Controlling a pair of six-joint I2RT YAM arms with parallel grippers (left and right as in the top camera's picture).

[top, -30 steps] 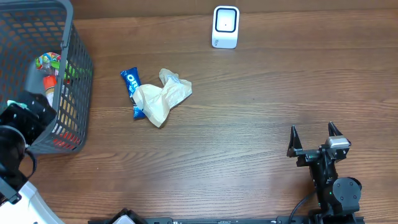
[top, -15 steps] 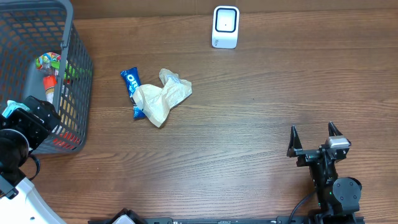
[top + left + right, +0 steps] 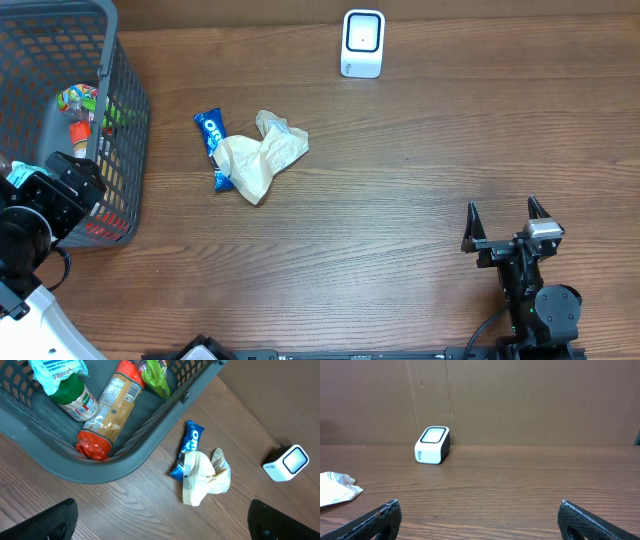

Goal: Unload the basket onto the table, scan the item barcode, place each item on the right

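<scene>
- Left gripper: jaws spread wide, nothing between them. In the overhead view it sits over the near corner of the basket, on the left side of the worktop.
- Right gripper: jaws spread wide and empty, low over the near right part of the worktop, well apart from everything else.
- Cookie pack: blue, lies flat on the worktop just right of the basket. Its near half is covered by a crumpled paper bag that rests on it.
- Scanner: white, stands at the far edge of the worktop, well apart from the pack and from both grippers.
- Basket contents in the left wrist view: a bottle with a red cap lying on its side, a jar with a green lid beside it, and a green packet against the wall.
</scene>
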